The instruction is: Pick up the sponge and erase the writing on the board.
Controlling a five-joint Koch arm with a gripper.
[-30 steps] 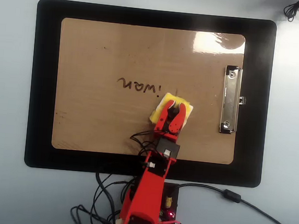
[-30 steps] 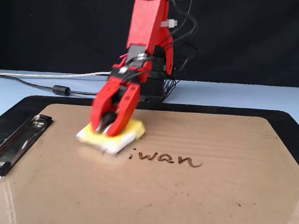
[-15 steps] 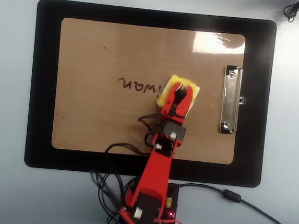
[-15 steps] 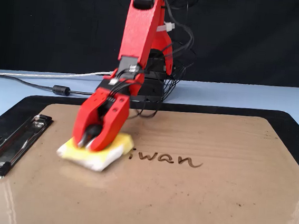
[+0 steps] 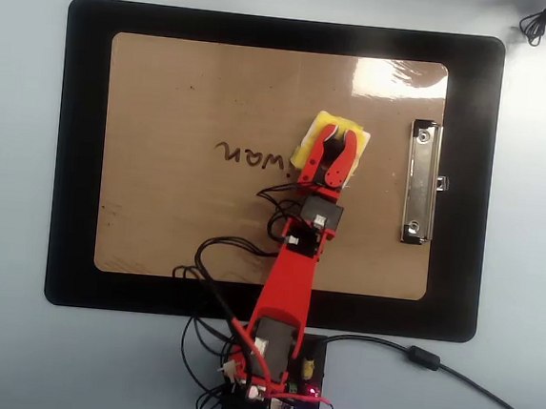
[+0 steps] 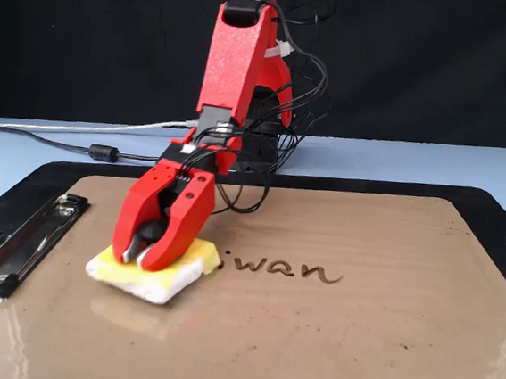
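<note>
Drifting off target | hand (image 6: 144,252) clamped on sponge (image 6: 151,274) knob, pressed flat on board (image 6: 381,345) | slid from writing (image 6: 286,269) toward clip (image 6: 15,243) | "iwan" intact, needs return pass

A black mat (image 5: 82,149) lies on a pale blue table (image 5: 12,182), with grey cable (image 5: 449,373) nearby.

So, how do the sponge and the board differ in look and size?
The sponge is small, yellow and soft-looking; the board is large, tan-brown and glossy. The sponge sits gripped in the end effector; the board lies flat on a black mat. Both are roughly rectangular.
</note>
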